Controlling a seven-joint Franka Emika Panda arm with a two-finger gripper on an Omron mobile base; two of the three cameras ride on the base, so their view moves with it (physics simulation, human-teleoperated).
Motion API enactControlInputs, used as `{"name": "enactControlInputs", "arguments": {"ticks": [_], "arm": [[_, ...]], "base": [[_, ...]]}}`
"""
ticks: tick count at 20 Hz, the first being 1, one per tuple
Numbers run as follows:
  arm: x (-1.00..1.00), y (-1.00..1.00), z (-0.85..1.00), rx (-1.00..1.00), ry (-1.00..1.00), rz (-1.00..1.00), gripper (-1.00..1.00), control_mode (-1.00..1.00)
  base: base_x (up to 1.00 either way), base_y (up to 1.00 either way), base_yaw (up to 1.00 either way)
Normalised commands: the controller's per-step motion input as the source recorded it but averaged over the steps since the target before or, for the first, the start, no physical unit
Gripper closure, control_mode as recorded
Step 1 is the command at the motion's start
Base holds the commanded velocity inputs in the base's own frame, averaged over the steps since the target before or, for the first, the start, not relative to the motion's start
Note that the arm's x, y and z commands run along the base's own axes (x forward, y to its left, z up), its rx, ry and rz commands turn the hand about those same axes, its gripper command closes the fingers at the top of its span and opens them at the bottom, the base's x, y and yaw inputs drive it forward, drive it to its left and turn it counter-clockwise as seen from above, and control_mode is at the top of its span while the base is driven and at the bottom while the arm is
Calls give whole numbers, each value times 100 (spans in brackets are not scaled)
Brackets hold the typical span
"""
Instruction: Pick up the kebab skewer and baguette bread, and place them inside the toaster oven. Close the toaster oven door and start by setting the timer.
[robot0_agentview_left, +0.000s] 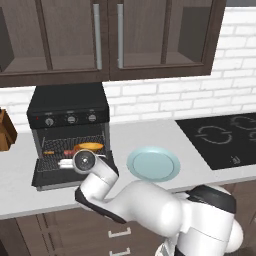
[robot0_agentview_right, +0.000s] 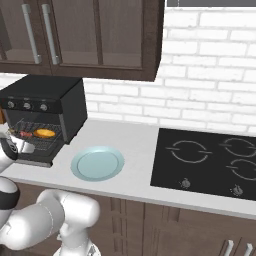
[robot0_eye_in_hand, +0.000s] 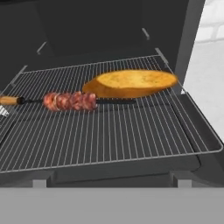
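Note:
The black toaster oven (robot0_agentview_left: 68, 106) stands on the counter with its door (robot0_agentview_left: 50, 178) folded down flat. On its wire rack (robot0_eye_in_hand: 109, 135) the kebab skewer (robot0_eye_in_hand: 70, 101) lies across the left and middle. The golden baguette bread (robot0_eye_in_hand: 131, 83) lies just behind it to the right, touching the stick. The silver knobs (robot0_agentview_left: 71, 119) sit in a row above the opening. My gripper (robot0_agentview_left: 66, 163) hovers over the open door, pointing into the oven. Its fingers are wide open, and nothing is seen in them. Both foods also show on the rack in the right base view, baguette (robot0_agentview_right: 45, 133) beside skewer (robot0_agentview_right: 23, 134).
An empty pale blue plate (robot0_agentview_left: 153, 163) lies on the counter right of the oven. A black cooktop (robot0_agentview_left: 225, 137) fills the counter's right end. A brown wooden block (robot0_agentview_left: 6, 131) stands left of the oven. Dark wall cabinets (robot0_agentview_left: 107, 37) hang overhead.

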Motion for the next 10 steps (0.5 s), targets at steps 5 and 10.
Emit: {"name": "enactControlInputs", "arguments": {"ticks": [5, 10], "arm": [[0, 3, -5, -9, -6, 1, -100, -100], [0, 12, -15, -9, -6, 4, -100, -100]], "base": [[0, 0, 0], [0, 0, 0]]}}
